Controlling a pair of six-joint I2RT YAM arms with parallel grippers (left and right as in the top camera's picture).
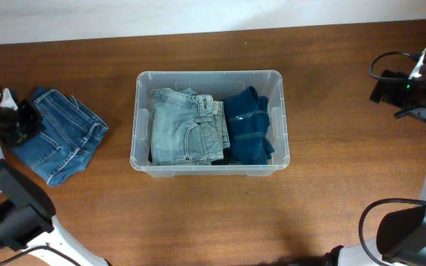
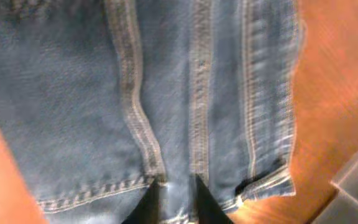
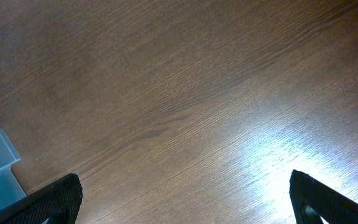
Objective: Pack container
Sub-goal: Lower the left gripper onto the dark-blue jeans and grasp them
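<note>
Your container [image 1: 208,168] is clear, smooth plastic. The jeans [image 2: 73,93] are matt woven denim with raised stitching. Your table [image 3: 197,93] is grained wood, slightly glossy, perhaps varnished.

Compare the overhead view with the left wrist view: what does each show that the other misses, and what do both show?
Only overhead: the inside of the container, holding light jeans and a dark garment. Only left wrist: the stitched seams of the loose jeans up close, with the left gripper close over the denim. Both: the loose jeans, the wooden table and at least a corner of the container.
</note>
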